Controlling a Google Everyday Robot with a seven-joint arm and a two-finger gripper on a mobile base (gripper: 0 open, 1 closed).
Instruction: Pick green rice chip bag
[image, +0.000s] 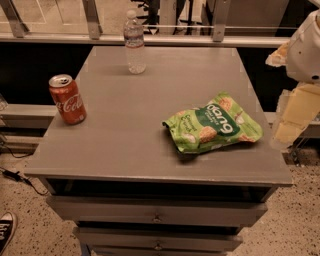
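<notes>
On the table (125, 145) sit can (67, 100) left, bottle (135, 42) at back, chip bag (212, 124) right; jaws beyond its right edge.

Glossy foil green rice chip bag (212, 123); matt table (125, 145); plastic hand (292, 120) far right.

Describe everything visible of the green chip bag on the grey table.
The crinkly light-green foil snack bag lies face up on the right half of the grey table top, towards the front. A dark green band with white "dang" lettering slants across it, among pictured tan round chips. Only the table touches it; the gripper hangs beyond the table's right edge, apart from it.
</notes>
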